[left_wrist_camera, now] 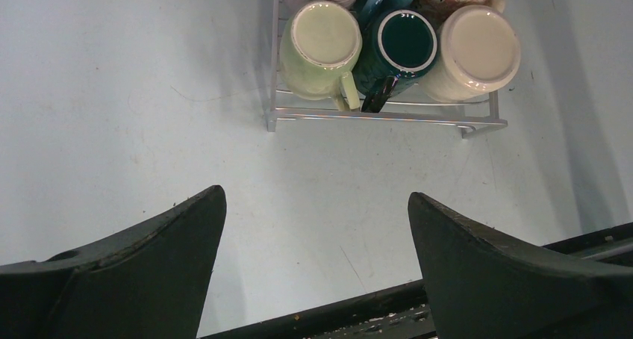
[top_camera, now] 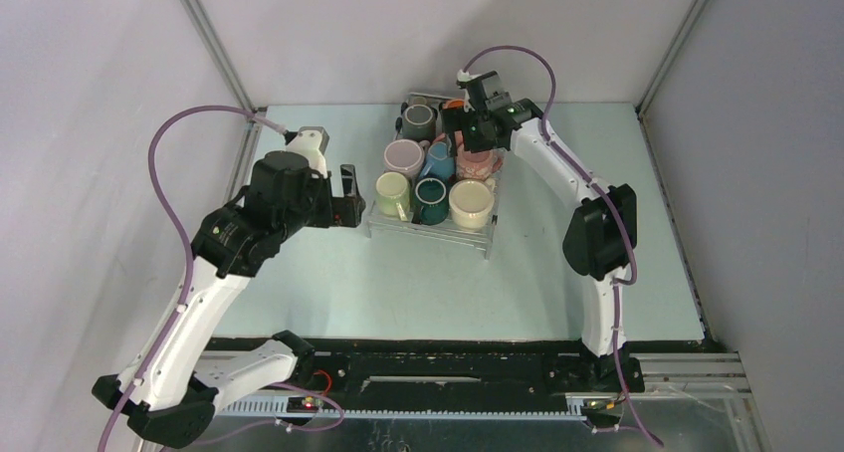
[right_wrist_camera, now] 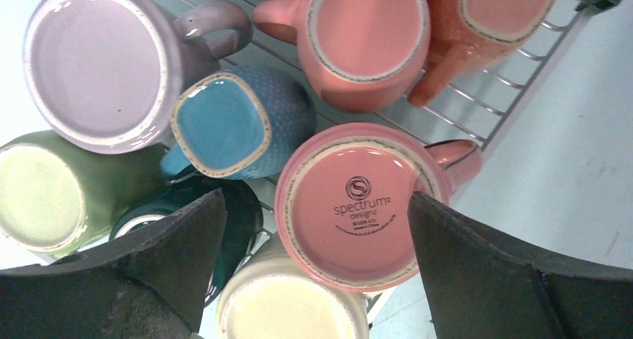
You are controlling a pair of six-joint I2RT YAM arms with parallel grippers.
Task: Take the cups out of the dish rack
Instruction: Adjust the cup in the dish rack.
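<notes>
The dish rack (top_camera: 430, 229) stands mid-table, holding several cups upside down: grey (top_camera: 418, 121), lilac (top_camera: 402, 157), blue (top_camera: 438, 159), pale green (top_camera: 391, 193), teal (top_camera: 432, 199), cream (top_camera: 471, 203) and pink (top_camera: 476, 163). My right gripper (top_camera: 480, 133) is open above the rack's back right. In the right wrist view its jaws (right_wrist_camera: 317, 204) stand wide, either side of the pink cup (right_wrist_camera: 351, 219). My left gripper (top_camera: 348, 195) is open and empty, just left of the rack. Its wrist view (left_wrist_camera: 316, 204) shows bare table, with the pale green (left_wrist_camera: 321, 44), teal (left_wrist_camera: 405, 44) and cream (left_wrist_camera: 478, 48) cups ahead.
The right wrist view also shows the lilac cup (right_wrist_camera: 97, 63), the blue cup (right_wrist_camera: 224, 126), a second pink cup (right_wrist_camera: 366, 33) and a speckled one (right_wrist_camera: 500, 10) on the rack wires (right_wrist_camera: 478, 107). The enclosure walls (top_camera: 119, 74) stand around the table.
</notes>
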